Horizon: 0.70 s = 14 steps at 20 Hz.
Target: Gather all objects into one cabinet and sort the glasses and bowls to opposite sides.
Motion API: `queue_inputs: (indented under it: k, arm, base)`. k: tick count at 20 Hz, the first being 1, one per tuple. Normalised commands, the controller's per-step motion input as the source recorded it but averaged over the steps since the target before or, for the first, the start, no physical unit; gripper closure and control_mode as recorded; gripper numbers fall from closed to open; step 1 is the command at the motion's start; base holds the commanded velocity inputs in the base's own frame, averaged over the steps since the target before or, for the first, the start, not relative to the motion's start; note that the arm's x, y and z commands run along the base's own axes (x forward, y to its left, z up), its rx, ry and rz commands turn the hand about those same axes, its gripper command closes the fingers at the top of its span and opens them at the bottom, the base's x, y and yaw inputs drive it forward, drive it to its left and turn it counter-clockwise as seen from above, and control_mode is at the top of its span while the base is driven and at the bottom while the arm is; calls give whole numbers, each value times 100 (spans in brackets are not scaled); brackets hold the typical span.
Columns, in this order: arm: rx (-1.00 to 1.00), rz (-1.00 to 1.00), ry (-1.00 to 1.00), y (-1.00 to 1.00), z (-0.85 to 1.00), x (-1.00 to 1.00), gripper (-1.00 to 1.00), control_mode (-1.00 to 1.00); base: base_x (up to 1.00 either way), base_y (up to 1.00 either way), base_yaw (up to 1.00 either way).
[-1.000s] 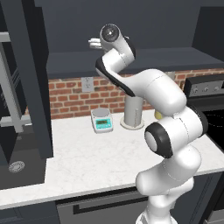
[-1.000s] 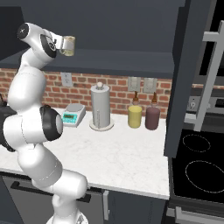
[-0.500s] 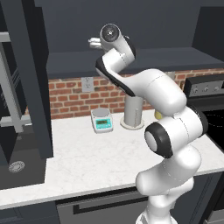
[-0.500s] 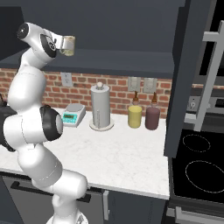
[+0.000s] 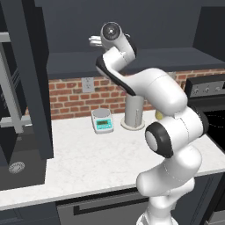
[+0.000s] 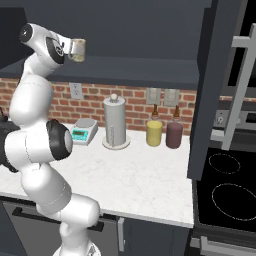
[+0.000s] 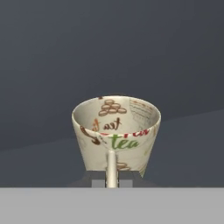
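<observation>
The arm reached high over the counter [image 5: 88,154], its claw [image 6: 75,50] raised near the dark wall cabinet [image 6: 150,30] above the brick backsplash. The claw was clenched on the beige handled mug [image 6: 77,50], which it held out in front of itself at cabinet height, well above the counter. In the hand view the beige handled mug [image 7: 116,131] sat directly ahead of the claw, its thin handle gripped between the fingertips, its printed side showing "tea" lettering and brown stacked rounds, its mouth tipped toward the camera against a plain dark grey surface.

On the counter, from left to right in the right base view, stood a small scale [image 6: 84,131] with a teal face, a grey paper towel holder [image 6: 115,122] just beside it, then a yellow bottle [image 6: 154,131] and a dark purple bottle [image 6: 174,132] side by side. Further right, a black stovetop [image 6: 225,190] showed two ring burners beyond the counter's edge.
</observation>
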Motion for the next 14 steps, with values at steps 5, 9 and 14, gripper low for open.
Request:
queue_inputs:
  k: [5,9,14]
  arm:
    - [0,0,-1,-9,13,-19,100,-100]
    - [-1,0,-3,-23,14,-81,100,-100]
    - [-1,0,-4,-33,11,-97,100,-100]
  base:
    - [0,0,0]
    - [0,0,0]
    - [0,0,0]
